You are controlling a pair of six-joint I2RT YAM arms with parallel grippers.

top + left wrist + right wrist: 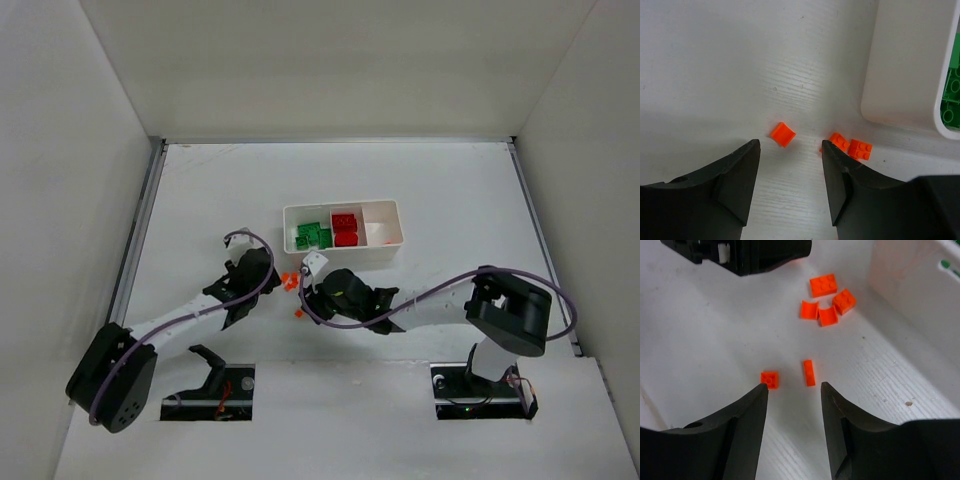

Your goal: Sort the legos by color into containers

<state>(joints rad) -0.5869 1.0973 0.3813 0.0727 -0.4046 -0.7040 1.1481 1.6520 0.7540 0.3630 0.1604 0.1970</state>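
Observation:
The white tray holds green legos in its left compartment and red legos in the middle one. Small orange legos lie on the table in front of the tray's left corner. My left gripper is open just short of a smooth orange piece; two studded orange bricks lie by its right finger. My right gripper is open, with an orange square and a thin orange bar just past its tips. Several orange bits lie farther on.
The tray's outer wall stands close on the right of the left gripper, and the tray wall is also right of the right gripper. The two grippers face each other a short way apart. White walls enclose the table.

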